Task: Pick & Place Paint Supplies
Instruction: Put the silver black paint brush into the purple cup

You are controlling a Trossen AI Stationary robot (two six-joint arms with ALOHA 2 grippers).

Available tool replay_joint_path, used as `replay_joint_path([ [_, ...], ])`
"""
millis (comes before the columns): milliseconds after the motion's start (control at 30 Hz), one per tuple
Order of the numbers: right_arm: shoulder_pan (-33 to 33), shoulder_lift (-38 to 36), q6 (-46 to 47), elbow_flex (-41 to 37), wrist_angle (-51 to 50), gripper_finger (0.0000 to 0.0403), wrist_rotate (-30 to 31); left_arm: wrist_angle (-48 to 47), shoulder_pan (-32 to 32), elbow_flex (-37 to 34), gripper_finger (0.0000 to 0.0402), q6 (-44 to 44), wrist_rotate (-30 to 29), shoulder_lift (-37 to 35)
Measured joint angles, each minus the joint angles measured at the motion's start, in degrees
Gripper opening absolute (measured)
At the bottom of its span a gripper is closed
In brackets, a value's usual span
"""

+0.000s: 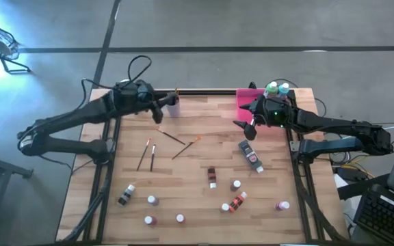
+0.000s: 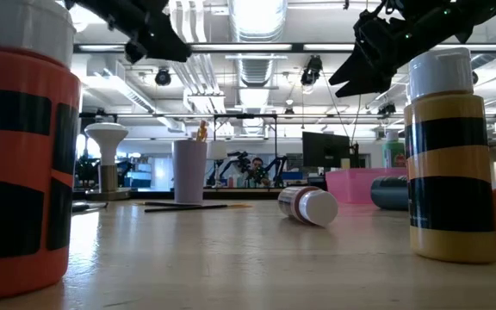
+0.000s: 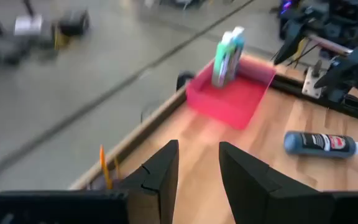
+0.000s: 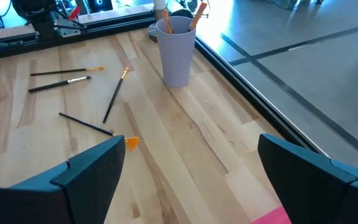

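My left gripper (image 1: 159,113) hangs open above the table, just left of the lilac cup (image 1: 174,106), with nothing between its fingers (image 3: 160,177). Orange-tipped brushes (image 4: 196,14) stand in that cup. Several thin brushes (image 1: 146,154) lie flat on the wood near the cup. My right gripper (image 1: 247,128) waits wide open beside the pink tray (image 1: 250,104), holding nothing. A green and a blue bottle (image 3: 227,57) stand upright in the tray. A dark tube (image 1: 250,156) lies on its side, and several white-capped bottles (image 1: 213,176) stand or lie toward the near edge.
A black rail (image 1: 207,91) runs along the table's far edge behind the cup and tray. The near half holds scattered bottles (image 1: 237,201). Bare wood (image 1: 204,123) lies between the two grippers. In the low view, two big bottles (image 2: 450,155) stand close to the camera.
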Motion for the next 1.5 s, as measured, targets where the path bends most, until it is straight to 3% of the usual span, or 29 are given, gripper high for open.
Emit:
replay_joint_path([
  [200,0.0,0.0,0.1,0.0,0.0,0.0363,0.0,-12.7,-4.5,4.2,0.0122,-7.9,-6.0,-0.2],
  [467,0.0,0.0,0.0,0.0,0.0,0.0363,0.0,-27.5,-14.4,2.3,0.0122,-25.1,-10.4,-0.1],
  [700,0.0,0.0,0.1,0.0,0.0,0.0363,0.0,-32.8,-22.1,-1.3,0.0122,-38.6,-15.2,-0.1],
  [933,0.0,0.0,0.1,0.0,0.0,0.0363,0.0,-33.0,-25.1,-4.0,0.0122,-43.3,-19.6,-0.1],
  [1233,0.0,0.0,0.0,0.0,0.0,0.0363,0.0,-33.2,-27.2,-5.3,0.0122,-46.0,-17.3,-0.2],
  [1367,0.0,0.0,0.0,0.0,0.0,0.0363,0.0,-35.5,-31.1,-3.4,0.0122,-45.3,-16.6,-0.4],
  [1500,0.0,0.0,0.0,0.0,0.0,0.0363,0.0,-41.7,-37.2,0.9,0.0122,-44.9,-12.0,-0.6],
])
